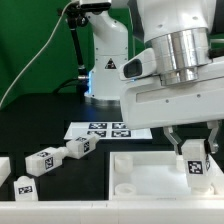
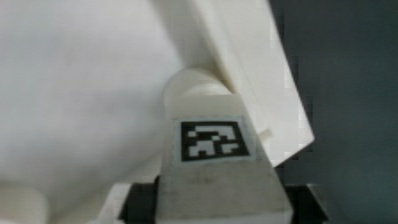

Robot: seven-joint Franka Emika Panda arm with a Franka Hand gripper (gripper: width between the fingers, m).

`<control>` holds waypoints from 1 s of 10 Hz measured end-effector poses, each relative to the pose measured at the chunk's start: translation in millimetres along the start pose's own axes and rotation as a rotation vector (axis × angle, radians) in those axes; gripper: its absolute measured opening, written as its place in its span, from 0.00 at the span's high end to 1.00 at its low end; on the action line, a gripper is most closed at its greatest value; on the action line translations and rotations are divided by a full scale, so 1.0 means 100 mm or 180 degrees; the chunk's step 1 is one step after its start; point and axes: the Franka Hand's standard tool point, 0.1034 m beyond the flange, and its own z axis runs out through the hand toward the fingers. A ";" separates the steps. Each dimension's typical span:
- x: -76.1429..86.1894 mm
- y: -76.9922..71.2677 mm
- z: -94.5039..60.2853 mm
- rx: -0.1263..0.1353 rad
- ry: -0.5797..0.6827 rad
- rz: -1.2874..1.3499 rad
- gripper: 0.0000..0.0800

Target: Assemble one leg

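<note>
The exterior view sits low and close beside the black table, facing across it toward the arm's base (upper middle of the frame). The wrist view peers along the gripper, very near. Both share the tagged leg and white panel.

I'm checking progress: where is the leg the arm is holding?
The leg is held in the gripper at the exterior view's right, over the white panel.

The leg stands upright over the panel.
</note>
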 end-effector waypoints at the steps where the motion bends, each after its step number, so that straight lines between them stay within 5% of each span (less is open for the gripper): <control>1: -0.01 -0.01 0.00 -0.0027 -0.0004 0.0308 0.64; 5: -0.02 -0.02 0.00 -0.0080 -0.0033 0.0886 0.64; 7: -0.03 -0.02 0.00 -0.0080 -0.0037 0.0713 0.32; 10: 0.00 -0.03 -0.02 -0.0046 0.0000 -0.0001 0.20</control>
